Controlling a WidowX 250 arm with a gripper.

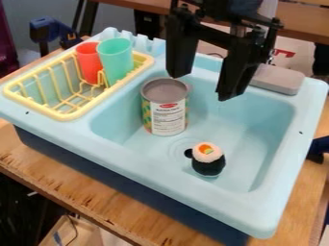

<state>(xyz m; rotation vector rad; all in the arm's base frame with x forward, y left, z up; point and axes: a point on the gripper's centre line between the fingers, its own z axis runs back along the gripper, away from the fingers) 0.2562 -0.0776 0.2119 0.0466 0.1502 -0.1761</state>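
A pale blue toy sink (160, 185) sits on a wooden table (96, 199). In its basin, the can (167, 114) stands on end, long axis vertical, grey end up and white label panel facing the camera. Above it and to the right hangs the gripper (204, 87), spread wide and holding nothing, its upper part cut off. The sushi toy (208, 161) lies nearer the camera, its rice-and-orange face tipped upward; a small dark bit beside it is hard to make out. A yellow rack (69, 116) holds red (88, 61) and green cups (116, 58), their bases partly hidden.
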